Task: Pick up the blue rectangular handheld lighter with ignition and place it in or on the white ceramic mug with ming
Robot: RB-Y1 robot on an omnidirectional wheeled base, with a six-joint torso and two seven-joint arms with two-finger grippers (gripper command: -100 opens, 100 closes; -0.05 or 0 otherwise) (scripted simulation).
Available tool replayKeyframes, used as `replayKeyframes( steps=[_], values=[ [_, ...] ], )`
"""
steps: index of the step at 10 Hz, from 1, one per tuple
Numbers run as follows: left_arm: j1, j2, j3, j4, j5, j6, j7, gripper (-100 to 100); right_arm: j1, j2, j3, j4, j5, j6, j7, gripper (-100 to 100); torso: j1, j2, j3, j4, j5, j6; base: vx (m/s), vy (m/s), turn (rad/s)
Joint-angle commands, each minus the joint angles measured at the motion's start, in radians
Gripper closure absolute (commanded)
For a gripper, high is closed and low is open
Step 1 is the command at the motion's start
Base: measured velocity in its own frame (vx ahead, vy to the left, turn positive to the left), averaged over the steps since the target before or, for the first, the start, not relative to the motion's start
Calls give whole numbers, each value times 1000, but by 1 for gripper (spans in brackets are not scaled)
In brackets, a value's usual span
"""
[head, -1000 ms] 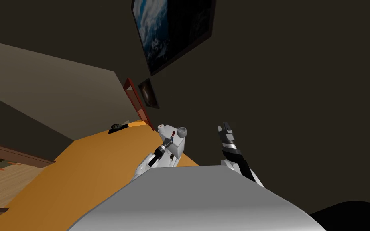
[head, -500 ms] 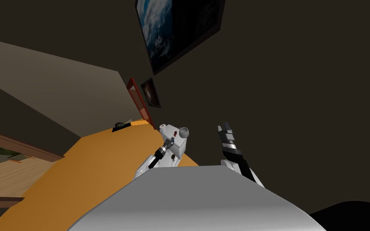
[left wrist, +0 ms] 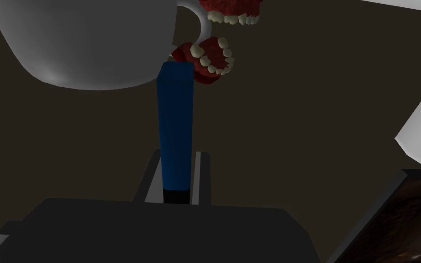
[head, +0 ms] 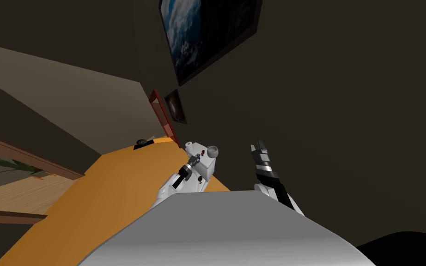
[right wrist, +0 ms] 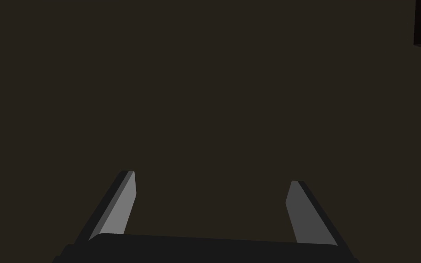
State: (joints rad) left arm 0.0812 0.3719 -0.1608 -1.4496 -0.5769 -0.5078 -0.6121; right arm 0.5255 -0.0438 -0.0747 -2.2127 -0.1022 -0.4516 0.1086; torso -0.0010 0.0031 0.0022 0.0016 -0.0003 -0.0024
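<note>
One change from a second ago: the whole head view swung, my own turn; arms unchanged over the orange surface (head: 115,198). Left gripper (left wrist: 177,155) jaws clamped on the blue lighter (left wrist: 175,132), its far end close by the white mug (left wrist: 81,41) at the surface's right edge. The wrist view adds red dentures (left wrist: 209,61) by the mug handle. Right gripper (right wrist: 209,201) jaws wide apart, holding nothing, off the surface.

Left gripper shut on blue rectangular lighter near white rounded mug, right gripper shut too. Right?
No: the right gripper is open, fingers apart in the right wrist view. The left gripper is shut on the blue rectangular lighter near the white rounded mug.
</note>
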Motion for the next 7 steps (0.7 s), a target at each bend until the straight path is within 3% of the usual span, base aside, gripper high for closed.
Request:
replayKeyframes(
  steps=[1,7],
  values=[
    [-20,5,1,-16,1,32,15,100,0,0,0,0,0,0,0,0,0,0,0,0,0,0,-26,-9,36],
    [-88,43,7,-91,9,150,80,100,0,0,0,0,0,0,0,0,-1,0,0,0,0,0,-29,-19,12]
  ],
)
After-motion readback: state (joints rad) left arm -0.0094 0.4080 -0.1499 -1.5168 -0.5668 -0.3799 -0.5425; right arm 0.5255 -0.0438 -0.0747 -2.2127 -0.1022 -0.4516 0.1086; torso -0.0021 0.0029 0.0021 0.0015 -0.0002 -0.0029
